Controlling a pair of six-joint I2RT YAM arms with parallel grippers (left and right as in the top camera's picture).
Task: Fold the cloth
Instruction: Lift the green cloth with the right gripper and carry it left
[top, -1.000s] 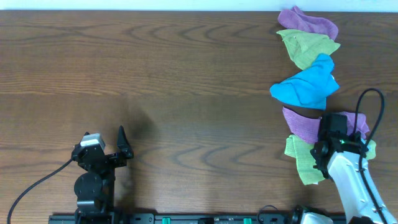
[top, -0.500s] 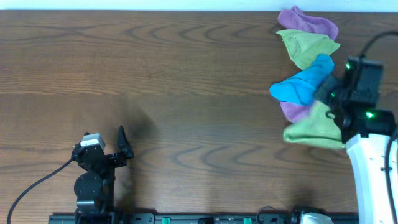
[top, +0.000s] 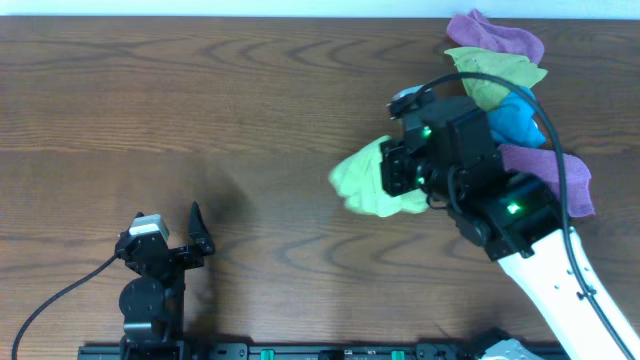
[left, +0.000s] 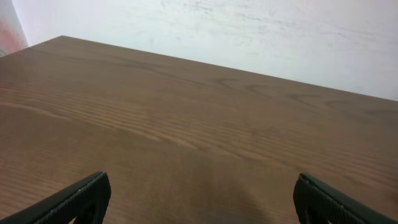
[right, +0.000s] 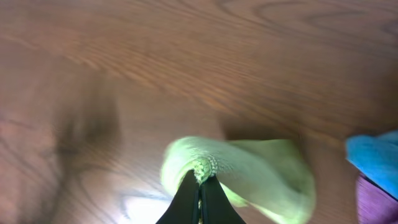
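Right gripper (right: 199, 179) pinches lime cloth (right: 264, 169)

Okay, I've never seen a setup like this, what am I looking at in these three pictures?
These are two robot arms at a wooden table. One picture looks down from above. The other two come from small cameras on the arms' wrists, so each shows its own pincer. The left pincer is open and empty, with only bare wood ahead of it. The right pincer is shut on a bit of the lime cloth, which hangs bunched from it. At the table's far right lies a heap of purple, olive and blue cloths.
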